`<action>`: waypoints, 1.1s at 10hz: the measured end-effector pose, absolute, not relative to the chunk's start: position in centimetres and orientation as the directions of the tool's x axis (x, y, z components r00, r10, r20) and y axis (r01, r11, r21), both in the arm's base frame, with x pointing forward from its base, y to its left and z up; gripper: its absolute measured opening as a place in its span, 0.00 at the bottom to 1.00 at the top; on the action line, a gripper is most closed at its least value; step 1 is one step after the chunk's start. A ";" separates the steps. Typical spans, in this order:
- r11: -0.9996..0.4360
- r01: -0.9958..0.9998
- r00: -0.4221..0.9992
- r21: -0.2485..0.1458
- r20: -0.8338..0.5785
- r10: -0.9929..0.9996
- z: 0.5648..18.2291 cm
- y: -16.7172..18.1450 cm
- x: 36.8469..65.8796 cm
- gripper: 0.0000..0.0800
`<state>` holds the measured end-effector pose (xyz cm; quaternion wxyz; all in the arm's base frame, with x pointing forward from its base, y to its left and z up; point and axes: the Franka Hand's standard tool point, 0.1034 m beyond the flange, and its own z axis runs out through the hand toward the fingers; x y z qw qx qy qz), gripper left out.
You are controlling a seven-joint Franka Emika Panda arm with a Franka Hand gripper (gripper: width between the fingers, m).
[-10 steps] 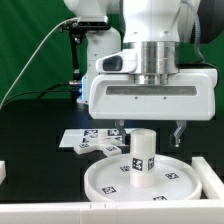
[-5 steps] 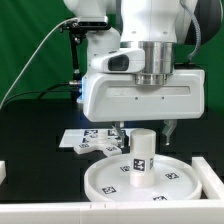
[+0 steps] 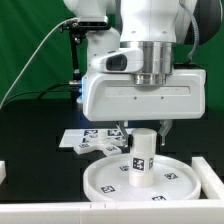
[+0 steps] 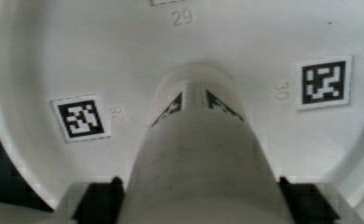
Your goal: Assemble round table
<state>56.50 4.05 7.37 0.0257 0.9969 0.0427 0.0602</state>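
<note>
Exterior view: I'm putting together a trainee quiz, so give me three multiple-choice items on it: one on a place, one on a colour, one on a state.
1. Where is the cylinder?
A on the disc
B beside it
C in the air

2. What colour is the table?
A white
B black
C brown

3. How is the gripper?
A shut on the disc's rim
B closed on the cylinder
C far off to one side

Key:
1 A, its base rests mid-disc.
2 B, the surface around the parts is black.
3 B, a finger shows on each side of the cylinder, gripping it.
</note>
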 end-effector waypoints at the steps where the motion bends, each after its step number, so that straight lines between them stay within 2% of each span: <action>1: -0.998 -0.043 0.990 0.043 0.139 -0.036 7.3 3.9 56.5 0.51; 4: -0.918 -0.397 0.908 -0.014 0.137 -0.395 7.2 4.0 56.5 0.51; 6: -0.799 -0.600 0.791 -0.042 0.124 -0.600 7.2 4.0 56.4 0.51; 7: -0.694 -0.717 0.687 -0.064 0.108 -0.719 7.2 4.0 56.4 0.51; 9: -0.564 -0.821 0.560 -0.094 0.067 -0.826 7.3 3.5 56.3 0.51; 11: -0.472 -0.876 0.469 -0.099 0.050 -0.882 7.3 3.4 56.2 0.51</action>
